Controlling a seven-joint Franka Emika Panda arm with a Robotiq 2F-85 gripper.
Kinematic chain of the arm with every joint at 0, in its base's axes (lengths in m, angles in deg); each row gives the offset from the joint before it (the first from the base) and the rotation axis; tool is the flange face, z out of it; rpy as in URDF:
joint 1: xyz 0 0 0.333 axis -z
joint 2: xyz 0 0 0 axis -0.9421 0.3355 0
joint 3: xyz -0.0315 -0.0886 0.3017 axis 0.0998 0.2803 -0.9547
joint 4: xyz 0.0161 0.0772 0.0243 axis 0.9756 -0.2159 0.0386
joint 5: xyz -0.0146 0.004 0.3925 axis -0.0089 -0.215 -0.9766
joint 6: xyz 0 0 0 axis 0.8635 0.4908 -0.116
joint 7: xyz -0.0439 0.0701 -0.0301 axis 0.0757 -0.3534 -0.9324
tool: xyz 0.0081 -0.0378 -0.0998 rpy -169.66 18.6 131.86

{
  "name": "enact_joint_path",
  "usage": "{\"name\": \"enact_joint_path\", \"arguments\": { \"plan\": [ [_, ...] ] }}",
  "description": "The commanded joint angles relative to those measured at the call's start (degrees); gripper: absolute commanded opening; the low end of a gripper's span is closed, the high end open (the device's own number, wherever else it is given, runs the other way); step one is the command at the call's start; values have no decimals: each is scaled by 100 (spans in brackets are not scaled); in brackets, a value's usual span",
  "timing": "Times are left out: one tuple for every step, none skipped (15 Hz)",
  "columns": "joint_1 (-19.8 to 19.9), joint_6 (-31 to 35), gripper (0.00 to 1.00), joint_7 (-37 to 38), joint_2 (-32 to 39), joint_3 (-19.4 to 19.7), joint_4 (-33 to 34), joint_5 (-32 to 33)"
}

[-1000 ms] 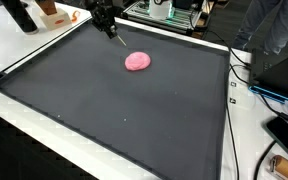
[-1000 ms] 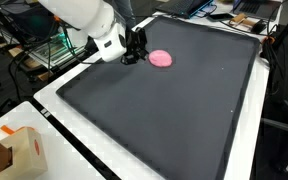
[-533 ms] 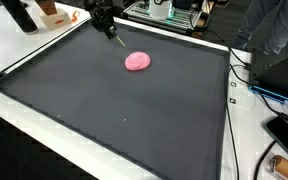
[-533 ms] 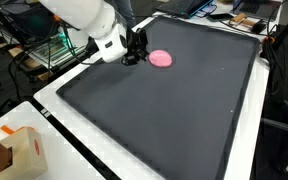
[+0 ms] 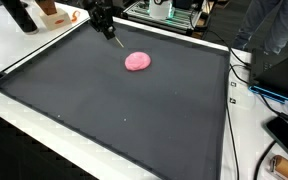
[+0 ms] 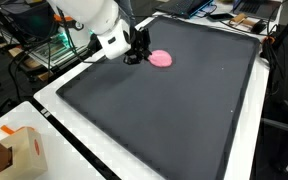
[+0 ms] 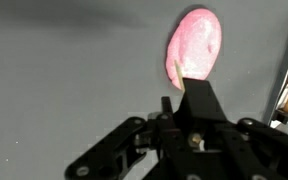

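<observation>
A flat pink blob (image 5: 137, 61) lies on the far part of a big black mat (image 5: 114, 110); it also shows as the pink blob (image 6: 161, 59) in both exterior views. My gripper (image 5: 113, 34) hovers just beside it, tips well above the mat and a short gap from the blob. From the other side, the gripper (image 6: 138, 57) hangs under the white arm (image 6: 89, 14). In the wrist view a thin wooden stick pokes out of the dark wedge between the fingers, and the gripper (image 7: 190, 90) points at the near edge of the pink blob (image 7: 194, 45). The stick is held.
The mat (image 6: 174, 110) has a raised black border (image 5: 44, 130). A cardboard box (image 6: 19, 150) sits off the mat's corner. Cables and a phone (image 5: 284, 135) lie beyond one edge, and equipment racks (image 5: 169, 12) stand behind the far edge.
The arm and gripper have barely moved. The blob has not moved.
</observation>
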Motion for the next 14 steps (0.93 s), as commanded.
{"name": "enact_joint_path", "arguments": {
  "plan": [
    [-90, 155, 6, 306, -198, -66, -74, 242],
    [-113, 154, 6, 379, -233, -81, -73, 303],
    [-142, 180, 6, 438, -276, -101, -78, 378],
    [-177, 215, 6, 534, -329, -121, -86, 470],
    [-207, 244, 6, 610, -374, -142, -89, 567],
    [-242, 282, 6, 713, -431, -166, -98, 697],
    [-274, 320, 6, 819, -482, -192, -103, 821],
    [-306, 357, 6, 925, -534, -217, -107, 954],
    [-344, 387, 6, 1039, -594, -248, -116, 1090],
    [-380, 414, 6, 1162, -652, -278, -125, 1239],
    [-416, 444, 6, 1280, -709, -309, -135, 1381],
    [-461, 476, 6, 1426, -779, -343, -148, 1549],
    [-498, 504, 6, 1555, -833, -373, -156, 1695],
    [-532, 523, 6, 1678, -886, -405, -159, 1836]
  ]
}}
